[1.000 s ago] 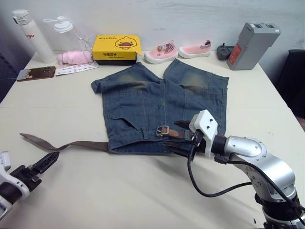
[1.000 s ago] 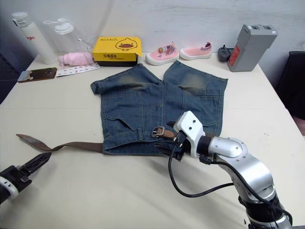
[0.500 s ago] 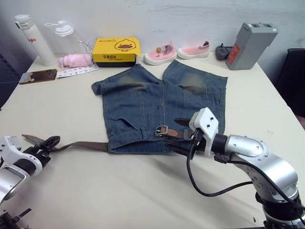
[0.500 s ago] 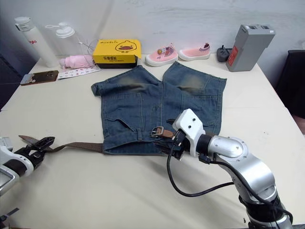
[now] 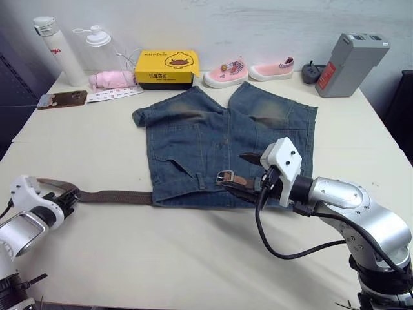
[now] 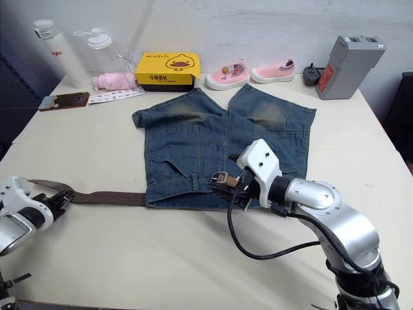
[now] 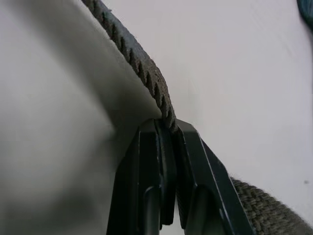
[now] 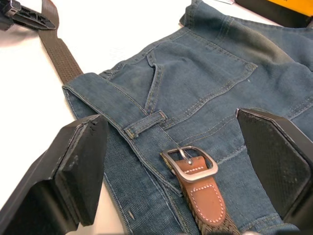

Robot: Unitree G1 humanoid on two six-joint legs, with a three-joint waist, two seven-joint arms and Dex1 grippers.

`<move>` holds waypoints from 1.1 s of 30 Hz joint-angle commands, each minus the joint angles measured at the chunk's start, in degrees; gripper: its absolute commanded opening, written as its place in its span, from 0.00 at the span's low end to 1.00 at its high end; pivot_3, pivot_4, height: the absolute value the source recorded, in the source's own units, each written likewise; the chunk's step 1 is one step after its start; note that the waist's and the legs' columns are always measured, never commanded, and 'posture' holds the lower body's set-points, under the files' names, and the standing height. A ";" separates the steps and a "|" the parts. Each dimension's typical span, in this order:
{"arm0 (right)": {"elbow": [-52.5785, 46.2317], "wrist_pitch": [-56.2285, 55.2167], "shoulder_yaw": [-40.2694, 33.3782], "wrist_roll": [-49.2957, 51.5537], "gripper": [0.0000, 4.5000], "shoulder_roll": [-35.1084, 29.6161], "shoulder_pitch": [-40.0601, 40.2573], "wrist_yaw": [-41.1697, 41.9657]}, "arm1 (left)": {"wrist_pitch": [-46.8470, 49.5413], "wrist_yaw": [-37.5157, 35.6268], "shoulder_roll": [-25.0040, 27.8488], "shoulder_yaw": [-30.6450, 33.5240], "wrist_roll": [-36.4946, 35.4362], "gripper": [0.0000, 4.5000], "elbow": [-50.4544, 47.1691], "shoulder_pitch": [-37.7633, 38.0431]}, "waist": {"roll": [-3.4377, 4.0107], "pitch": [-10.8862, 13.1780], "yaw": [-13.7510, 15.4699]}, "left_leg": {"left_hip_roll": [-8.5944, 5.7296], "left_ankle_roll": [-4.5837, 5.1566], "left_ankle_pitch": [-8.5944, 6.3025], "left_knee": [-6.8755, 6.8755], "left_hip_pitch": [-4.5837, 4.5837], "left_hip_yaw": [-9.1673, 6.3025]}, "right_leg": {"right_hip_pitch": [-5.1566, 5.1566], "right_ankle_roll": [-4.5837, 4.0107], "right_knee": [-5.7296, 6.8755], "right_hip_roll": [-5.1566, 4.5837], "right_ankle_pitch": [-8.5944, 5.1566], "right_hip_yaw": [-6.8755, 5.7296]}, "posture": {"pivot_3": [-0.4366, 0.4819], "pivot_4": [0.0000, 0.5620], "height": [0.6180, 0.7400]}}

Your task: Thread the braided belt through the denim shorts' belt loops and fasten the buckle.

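The left end effector (image 7: 166, 134) has come in from the near bench edge within the last second and is now clamped on the free tail of the braided belt (image 5: 116, 196), which lies on the bench (image 5: 193, 258) to the left of the denim shorts (image 5: 226, 139). The right end effector (image 8: 171, 161) stays over the waistband with its fingers wide apart, around the buckle (image 8: 190, 164) without touching it. One of the belt loops (image 8: 145, 125) is just beside the buckle. With the tail now held, I judge the next step is to carry it over the front of the shorts toward the buckle.
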 commanded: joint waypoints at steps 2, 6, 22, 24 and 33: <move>-3.00 -3.09 0.08 -1.78 1.00 -3.38 -0.65 1.41 | -15.41 -13.33 9.61 -15.92 18.40 0.01 -12.14 -2.37 | -0.65 0.13 -0.17 | -0.01 0.16 0.12 0.13 -0.66 0.01 | -0.56 -0.02 0.06 0.13 0.02 0.01 | 0.48 0.27 0.32; -2.12 -10.01 6.26 -9.11 1.00 -6.37 -1.07 2.54 | -29.33 -19.91 18.57 -36.32 40.79 0.01 -20.72 -5.26 | -0.64 0.15 -0.58 | -0.06 0.16 0.12 0.11 -0.88 0.13 | -0.69 -0.02 -0.03 0.34 0.09 0.02 | 0.48 0.27 0.32; 7.38 -34.96 22.00 -33.73 1.00 -0.62 -6.52 3.49 | -47.49 -28.85 11.35 -48.45 67.15 0.01 -23.42 -10.18 | -0.64 0.22 -3.02 | 0.15 0.29 0.14 0.11 -0.87 0.53 | -0.73 0.14 -0.12 0.47 0.16 0.11 | 0.48 0.27 0.32; 9.69 -35.47 21.82 -35.22 1.00 0.69 -7.32 3.09 | -47.69 -29.81 10.38 -48.25 68.19 0.01 -23.99 -9.96 | -0.63 0.22 -3.10 | 0.16 0.29 0.14 0.22 -0.87 0.37 | -0.73 0.13 -0.01 0.48 0.16 0.12 | 0.48 0.27 0.32; 12.89 -36.82 22.09 -39.48 0.50 3.39 -7.09 3.77 | -48.22 -32.92 7.63 -46.39 71.34 0.00 -24.03 -9.40 | -0.62 0.23 -3.08 | 0.14 0.32 0.16 0.30 -0.88 0.34 | -0.75 0.13 0.12 0.46 0.16 0.14 | 0.48 0.27 0.32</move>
